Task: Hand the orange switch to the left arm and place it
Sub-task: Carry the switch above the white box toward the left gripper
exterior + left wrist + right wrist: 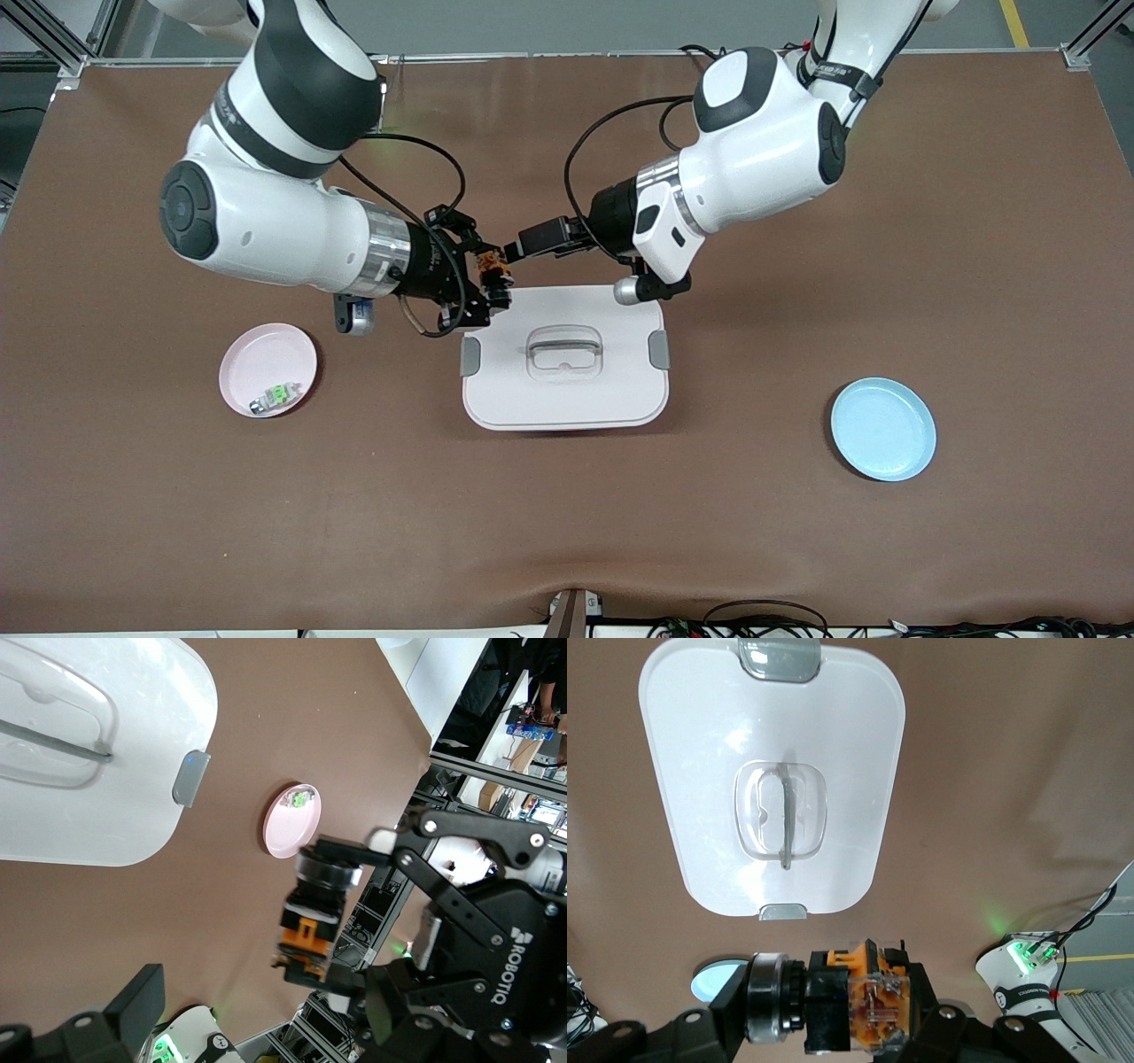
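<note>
The orange switch (490,264) is held in the air, clamped end to end in my right gripper (494,271), which is shut on it. It hangs over the table just off the corner of the white box (567,390) toward the right arm's end. In the right wrist view the switch (859,992) fills the space between the jaws, with the box (771,771) below. My left gripper (521,249) is open and level with the switch, close beside it. In the left wrist view the switch (312,921) sits in the other arm's black fingers, and one of the left gripper's own fingers (137,997) stands well apart from it.
A pink plate (266,354) with a green and silver switch (276,395) lies toward the right arm's end. A blue plate (883,428) lies toward the left arm's end. The brown table (797,532) is bare nearer the front camera.
</note>
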You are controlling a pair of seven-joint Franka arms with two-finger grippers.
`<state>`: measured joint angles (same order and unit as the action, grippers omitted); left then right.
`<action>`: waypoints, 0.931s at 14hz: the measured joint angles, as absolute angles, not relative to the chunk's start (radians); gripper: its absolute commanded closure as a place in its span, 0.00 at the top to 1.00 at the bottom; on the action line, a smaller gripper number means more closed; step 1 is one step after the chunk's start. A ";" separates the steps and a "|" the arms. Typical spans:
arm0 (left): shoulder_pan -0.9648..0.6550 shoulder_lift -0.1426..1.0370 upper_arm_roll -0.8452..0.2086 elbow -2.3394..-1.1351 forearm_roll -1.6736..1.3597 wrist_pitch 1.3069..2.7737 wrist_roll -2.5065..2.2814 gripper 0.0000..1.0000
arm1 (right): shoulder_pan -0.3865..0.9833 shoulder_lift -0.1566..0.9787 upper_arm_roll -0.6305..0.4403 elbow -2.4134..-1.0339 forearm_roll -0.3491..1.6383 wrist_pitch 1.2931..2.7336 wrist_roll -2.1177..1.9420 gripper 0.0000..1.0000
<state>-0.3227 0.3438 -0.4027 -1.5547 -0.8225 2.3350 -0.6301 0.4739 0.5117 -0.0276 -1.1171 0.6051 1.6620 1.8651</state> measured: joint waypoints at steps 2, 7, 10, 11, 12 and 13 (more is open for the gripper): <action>-0.329 0.347 -0.403 -1.555 -0.823 2.353 -0.631 1.00 | 0.489 0.540 -0.028 -1.087 0.605 1.662 1.888 0.00; -0.330 0.400 -0.402 -1.555 -0.824 2.376 -0.625 1.00 | 0.495 0.566 -0.028 -1.061 0.605 1.662 1.897 0.00; -0.330 0.419 -0.402 -1.554 -0.824 2.381 -0.612 1.00 | 0.495 0.566 -0.028 -1.058 0.605 1.658 1.898 0.00; -0.330 0.420 -0.402 -1.552 -0.824 2.381 -0.611 1.00 | 0.495 0.567 -0.028 -1.057 0.606 1.658 1.898 0.00; -0.331 0.420 -0.402 -1.552 -0.824 2.382 -0.611 0.98 | 0.495 0.567 -0.028 -1.057 0.608 1.659 1.899 0.00; -0.331 0.420 -0.402 -1.551 -0.824 2.382 -0.611 0.80 | 0.495 0.567 -0.028 -1.057 0.612 1.660 1.900 0.00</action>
<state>-0.3311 0.4197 -0.4024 -1.5507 -0.8239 2.3822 -0.6113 0.4952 0.5667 -0.0282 -1.0567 0.6116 1.6605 1.8997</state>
